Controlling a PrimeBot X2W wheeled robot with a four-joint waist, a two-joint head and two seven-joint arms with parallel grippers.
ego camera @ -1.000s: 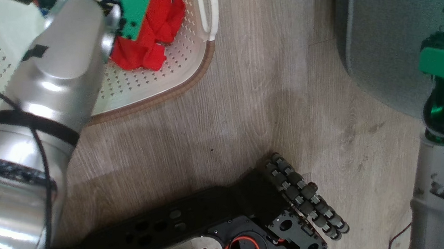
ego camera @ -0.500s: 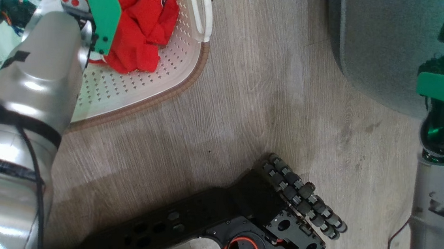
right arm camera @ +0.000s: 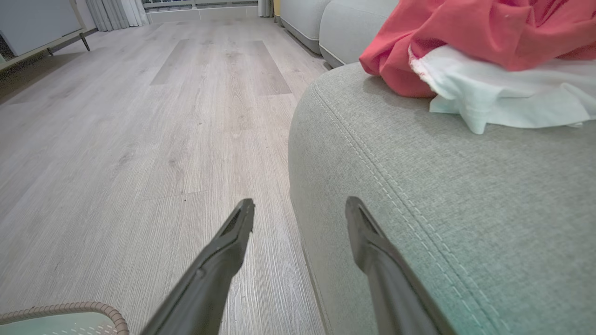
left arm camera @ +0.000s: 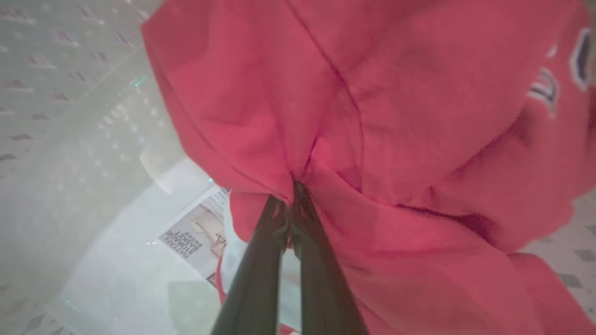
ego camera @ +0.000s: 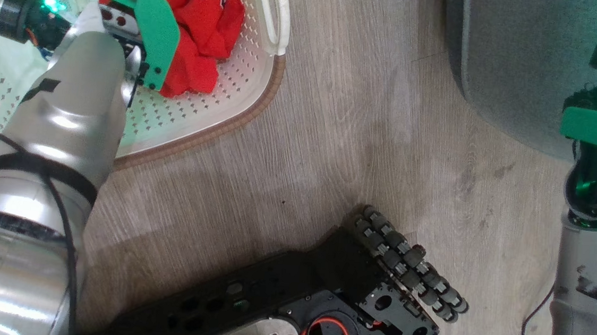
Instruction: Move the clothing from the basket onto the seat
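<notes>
Now, your left gripper (left arm camera: 291, 200): fingers pinched almost together on fold of red garment (ego camera: 204, 16). Garment lies inside basket (ego camera: 238, 115), bunched at basket's right end. Paper label (left arm camera: 195, 232) on basket bottom, partly under garment edge. Right of basket: wood floor (ego camera: 333, 138), then seat (ego camera: 509, 61), well apart from basket. Your right gripper (right arm camera: 300, 204) farthest right of basket, fingers spread wide, holding nothing, tips at seat corner. On seat: red piece (right arm camera: 465, 28) touching white piece (right arm camera: 503, 93).

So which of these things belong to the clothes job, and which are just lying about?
Job: red clothing, white piece, basket, seat, left pincer shut on the red clothing.
Lying about: cabinet, curtains, floor cable.
</notes>
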